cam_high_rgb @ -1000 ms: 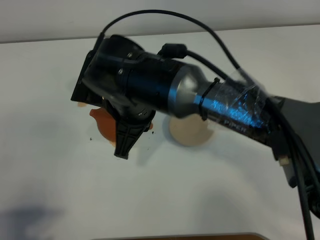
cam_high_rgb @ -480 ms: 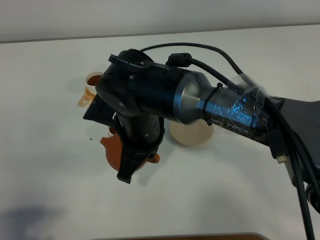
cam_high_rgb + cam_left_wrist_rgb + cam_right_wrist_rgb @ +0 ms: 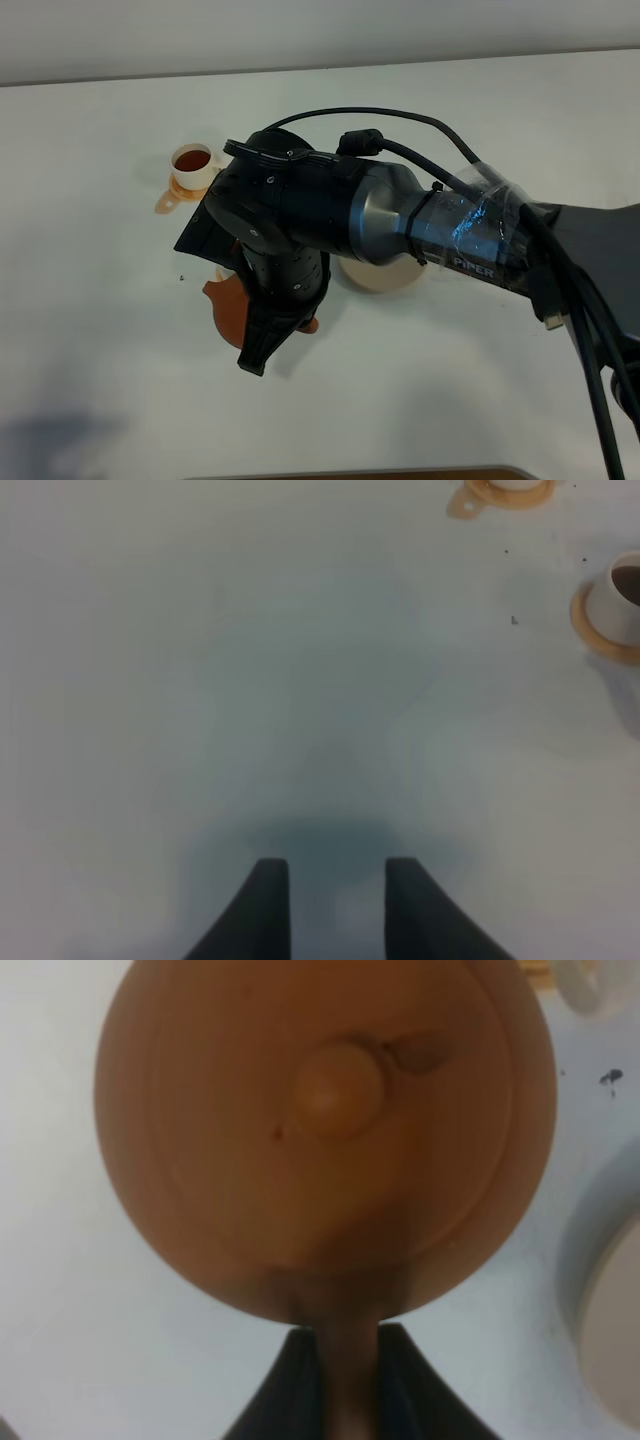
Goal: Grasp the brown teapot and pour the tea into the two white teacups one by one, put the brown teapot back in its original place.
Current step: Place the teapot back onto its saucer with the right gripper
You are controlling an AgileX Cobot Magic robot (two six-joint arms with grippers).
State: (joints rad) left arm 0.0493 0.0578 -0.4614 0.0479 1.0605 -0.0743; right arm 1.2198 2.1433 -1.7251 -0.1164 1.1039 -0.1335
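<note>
Teapot (image 3: 325, 1130): I see its lid and knob from above in the right wrist view, filling most of the picture. In the high view only a reddish-brown sliver (image 3: 228, 305) shows, under the right arm's wrist, left of the coaster and nearer the camera than the far cup.

Right gripper (image 3: 338, 1385): my fingers are closed on the teapot's handle, which runs down between the two dark fingers. In the high view one finger (image 3: 262, 345) points toward the camera, just beside the pot.

Right arm (image 3: 400, 215): reaches in from the right, across the middle, covering part of the coaster.

Coaster (image 3: 385, 277): pale beige, only its near edge shows, below the arm. The right wrist view catches its rim (image 3: 610, 1300) beside the pot; I cannot tell whether the pot touches it.

Far cup (image 3: 192, 166): white, on an orange saucer, dark tea inside. It stands apart from the pot, farther up the table.

Second cup (image 3: 625, 595): seen from the left wrist, white, on an orange saucer, dark tea inside. In the high view I cannot find it; the arm hides that spot.

Left gripper (image 3: 328, 905): fingers parted, holding nothing, over bare table well apart from both cups.

Table (image 3: 120, 380): white, a few dark specks near the cups.
</note>
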